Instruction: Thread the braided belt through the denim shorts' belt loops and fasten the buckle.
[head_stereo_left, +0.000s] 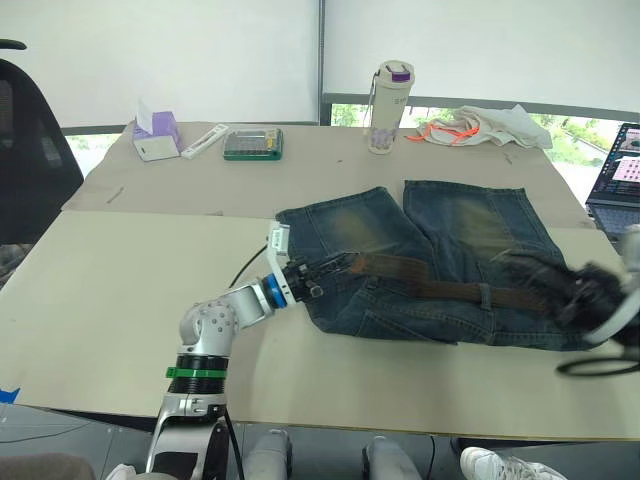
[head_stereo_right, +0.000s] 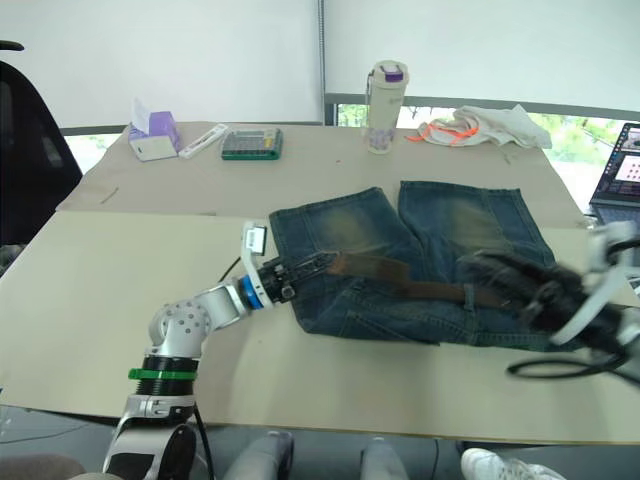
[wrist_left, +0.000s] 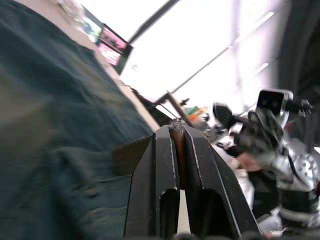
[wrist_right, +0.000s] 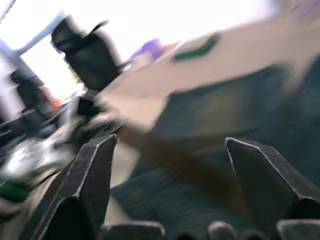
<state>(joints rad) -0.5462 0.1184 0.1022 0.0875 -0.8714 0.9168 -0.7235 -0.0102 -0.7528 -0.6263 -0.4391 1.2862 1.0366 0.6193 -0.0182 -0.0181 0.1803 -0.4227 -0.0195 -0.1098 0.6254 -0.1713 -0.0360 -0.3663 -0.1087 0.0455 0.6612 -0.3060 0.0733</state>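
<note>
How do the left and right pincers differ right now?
The left pincer is shut on the braided belt at the left end of the denim shorts' waistband; the right pincer is open and holds nothing. The left one sits at the belt's end, the right one over the waistband's right end. Both have black fingers and are well above the shorts.

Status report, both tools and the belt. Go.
Left tool shut on the braided belt at the waistband's left end. Right tool open, over the denim shorts at the right end. Belt lies along the waistband; buckle not made out. Nothing in the way.
</note>
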